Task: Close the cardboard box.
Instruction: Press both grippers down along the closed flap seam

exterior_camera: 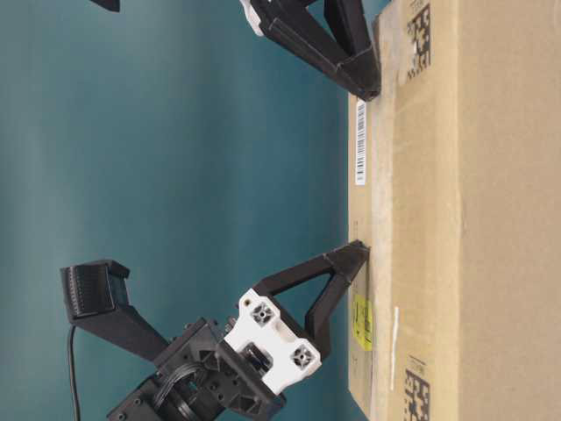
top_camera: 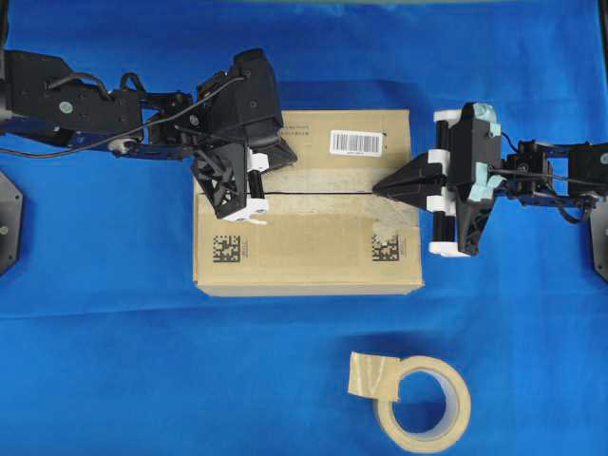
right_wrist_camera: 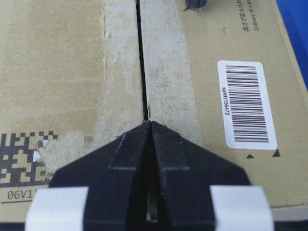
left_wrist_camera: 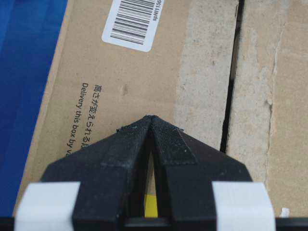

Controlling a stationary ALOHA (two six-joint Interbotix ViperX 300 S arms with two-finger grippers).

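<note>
Both grippers, left (top_camera: 258,186) and right (top_camera: 380,187), are pressing closed fingertips onto the box (top_camera: 309,247), which is sitting flaps-up on the blue cloth (top_camera: 114,361) beside a tape roll (top_camera: 418,399).

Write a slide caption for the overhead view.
Both closed tools, left tool and right tool, press on the cardboard box flaps; tape roll nearby.

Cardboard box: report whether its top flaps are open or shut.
Shut. The cardboard box has its flaps lying flat, meeting along a thin dark seam.
</note>
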